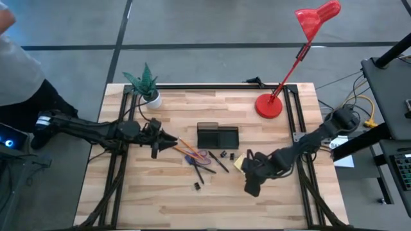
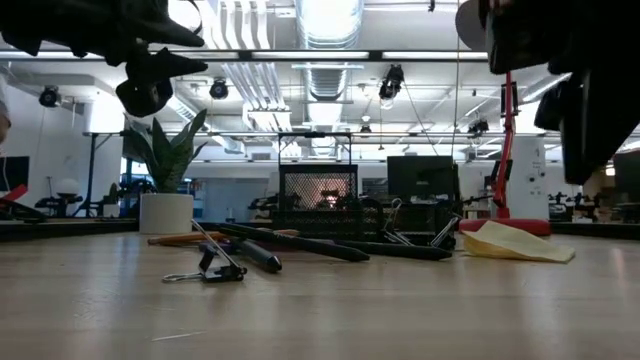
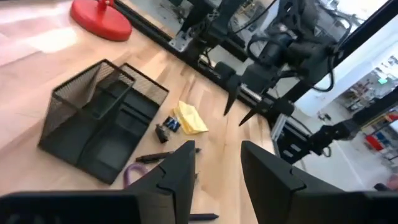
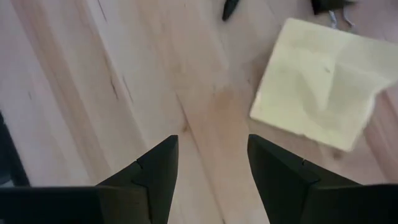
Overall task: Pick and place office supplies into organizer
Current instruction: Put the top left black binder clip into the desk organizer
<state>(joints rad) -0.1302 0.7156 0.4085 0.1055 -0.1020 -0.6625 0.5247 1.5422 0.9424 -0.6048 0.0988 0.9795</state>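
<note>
Black wire mesh forms the organizer (image 1: 217, 136), which stands at the centre of the table; in the left wrist view its compartments (image 3: 99, 118) are seen empty. No supply is judged to be placed yet, so the whole task is left. The orange pencils (image 1: 187, 148), dark pens (image 1: 218, 161) and purple-handled scissors (image 1: 199, 156) are scattered just near of the organizer. Tiny black clips (image 1: 227, 154) lie beside them, and one more clip (image 1: 197, 186) lies nearer. The yellow sticky-note pad (image 4: 317, 81) lies to the right of the pens, one corner lifted.

The right gripper (image 4: 211, 165) hovers above bare wood just beside the pad, fingers spread, nothing between them. The left gripper (image 3: 217, 165) is held to the left of the pencils, fingers parted and empty.
</note>
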